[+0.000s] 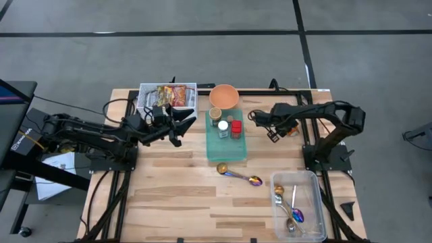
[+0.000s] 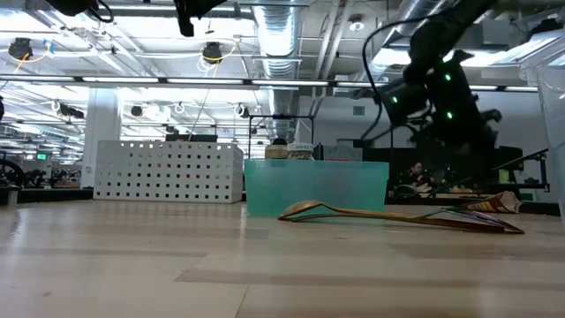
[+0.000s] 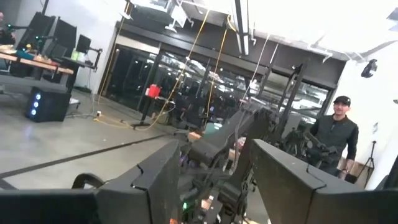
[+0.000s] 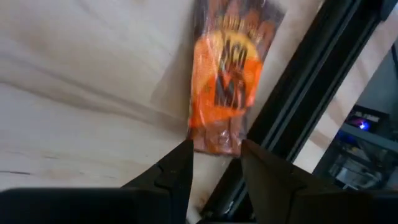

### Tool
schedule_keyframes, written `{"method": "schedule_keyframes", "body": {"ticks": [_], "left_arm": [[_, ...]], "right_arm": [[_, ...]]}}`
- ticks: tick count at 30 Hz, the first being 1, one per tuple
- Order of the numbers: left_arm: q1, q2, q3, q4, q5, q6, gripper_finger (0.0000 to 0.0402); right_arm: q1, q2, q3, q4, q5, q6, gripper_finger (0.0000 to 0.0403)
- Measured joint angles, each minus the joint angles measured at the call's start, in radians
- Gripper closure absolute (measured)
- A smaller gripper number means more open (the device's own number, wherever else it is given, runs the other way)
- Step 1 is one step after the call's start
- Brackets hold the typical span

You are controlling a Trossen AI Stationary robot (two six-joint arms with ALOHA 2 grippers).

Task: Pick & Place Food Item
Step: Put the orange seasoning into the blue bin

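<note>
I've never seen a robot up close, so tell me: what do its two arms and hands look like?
Both arms are dark, nearly black, built of jointed tube-like segments on black bases bolted to the wooden table, with black cables looping along them. The left hand and right hand each end in two flat, dark, angular fingers. Small green lights glow on one arm in the low view.

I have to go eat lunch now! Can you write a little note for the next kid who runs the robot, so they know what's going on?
Left end effector: open, empty, raised beside the white basket of food packets.
Right end effector: on its way down to an orange food packet; it does not have hold of it yet.
Things: the packet lies flat on the wood beside the black frame rail. The orange bowl looks empty.
Done: nothing yet; the right arm is still reaching for the packet.
Left: grip, lift and set it down; the pictures don't show where.
</note>
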Motion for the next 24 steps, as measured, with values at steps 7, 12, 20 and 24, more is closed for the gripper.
{"method": "schedule_keyframes", "body": {"ticks": [7, 12, 20, 24], "left_arm": [[0.001, 0.003, 0.0, 0.003, 0.0, 0.0, 0.0211], [0.007, 0.004, 0.0, 0.005, 0.0, -0.001, 0.0211], [0.007, 0.004, 0.0, 0.005, 0.0, -0.024, 0.0211], [0.007, 0.004, 0.0, 0.005, 0.0, -0.027, 0.0211]], "right_arm": [[0.01, 0.0, -0.096, 0.076, 0.031, 0.036, 0.0273], [0.01, 0.0, -0.122, 0.133, 0.074, 0.054, 0.0273], [0.01, 0.0, -0.143, 0.202, 0.071, 0.056, 0.0273], [0.002, 0.0, -0.17, 0.214, 0.067, 0.056, 0.0273]]}}
